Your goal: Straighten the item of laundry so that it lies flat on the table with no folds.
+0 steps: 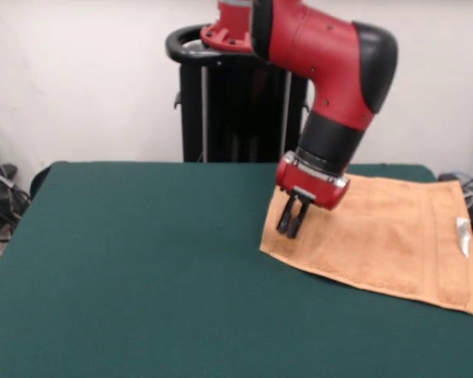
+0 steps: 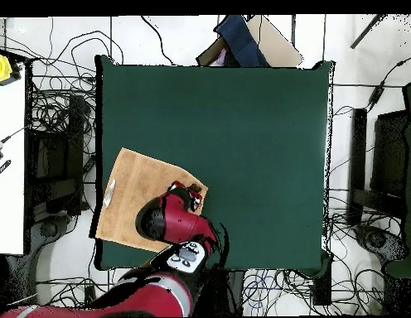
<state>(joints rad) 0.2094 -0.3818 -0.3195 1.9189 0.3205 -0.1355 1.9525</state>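
Orange-tan towel (image 1: 386, 236) spread at one edge of the green desk (image 1: 142, 260), white tag (image 1: 463, 236) uppermost; gripper (image 1: 290, 224), fingers nearly together, poised at its corner, grasp indeterminable.

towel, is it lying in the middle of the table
No, the towel lies at one side of the table, overhanging its edge.

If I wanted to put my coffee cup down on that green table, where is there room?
Most of the table is bare: everything from the towel's left edge across to the far left side, and the strip in front of it. The crowded part is the right rear corner, where the towel lies and the gripper reaches down at its left edge.
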